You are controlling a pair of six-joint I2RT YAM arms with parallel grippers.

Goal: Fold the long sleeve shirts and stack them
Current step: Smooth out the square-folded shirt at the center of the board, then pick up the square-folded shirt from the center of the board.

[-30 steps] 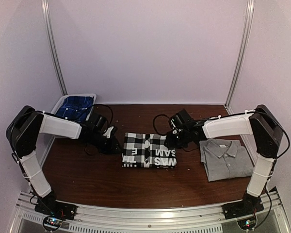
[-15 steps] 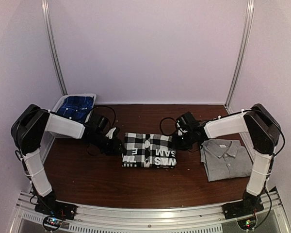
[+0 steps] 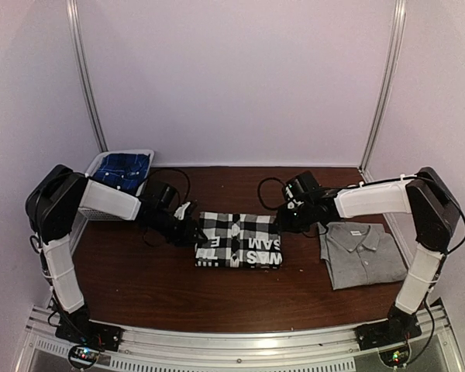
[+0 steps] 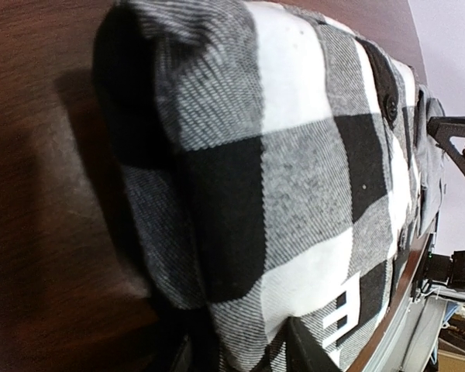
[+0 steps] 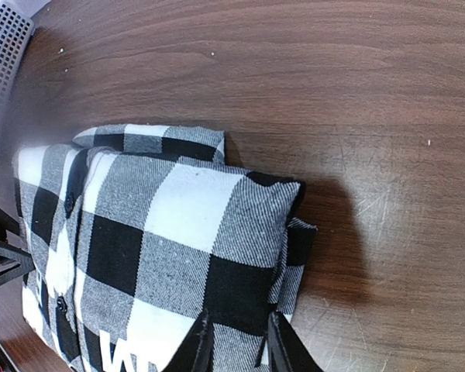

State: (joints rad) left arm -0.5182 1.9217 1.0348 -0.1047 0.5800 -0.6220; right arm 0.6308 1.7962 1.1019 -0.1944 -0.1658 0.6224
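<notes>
Flanking the folded check flannel shirt (image 3: 239, 239) — right end effector (image 5: 239, 345) part open at its edge, left end effector (image 3: 192, 231) impossible to judge — both should lift level onto the grey collared shirt (image 3: 364, 254).

Soft, even overhead light — dim corners — wrist views slightly blurred.
</notes>
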